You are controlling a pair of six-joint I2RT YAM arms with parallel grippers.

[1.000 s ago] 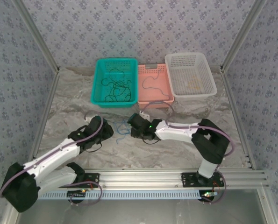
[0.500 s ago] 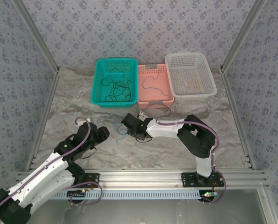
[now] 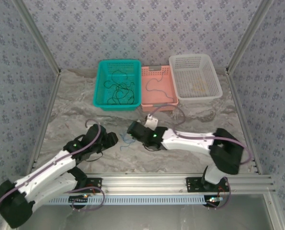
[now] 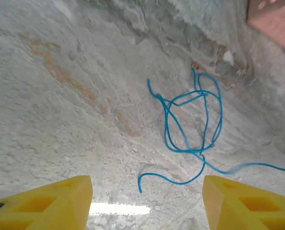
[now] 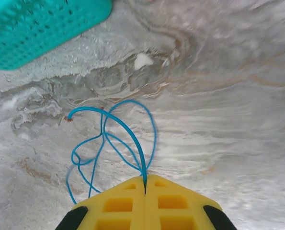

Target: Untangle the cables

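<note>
— Marbled grey tabletop [image 3: 85, 103], flowered wallpaper [image 3: 142, 28] on the walls behind. Starting from the left?

— Left gripper [image 3: 112, 139], low over the tabletop, left of the middle and nearer the near edge than the far one. Yellow fingers [image 4: 51, 201] spread wide, gripping nothing.

— And the wire?

— Blue cable [image 3: 126, 140], loose on the tabletop between the two grippers, looped over itself several times. From the left wrist, same blue cable [image 4: 192, 120] just ahead of the spread fingers, not touching them, with one free end curling back toward the camera.

— Next along?

— Right gripper [image 3: 132, 128], just right of that tangle. Pressed closed, pinching one strand of the blue cable [image 5: 113, 143]. From the right wrist, yellow fingers [image 5: 176, 201] flush together, strand caught in the seam.

— Along the far edge?

— Three baskets in a row. Teal basket [image 3: 114, 106] with a snarl of dark cables [image 3: 118, 88]. Pink basket [image 3: 164, 81] right against it, with one blue-grey cable [image 3: 154, 88] inside. White basket [image 3: 199, 97] at the right, with something pale on its floor, too faint to name.
</note>
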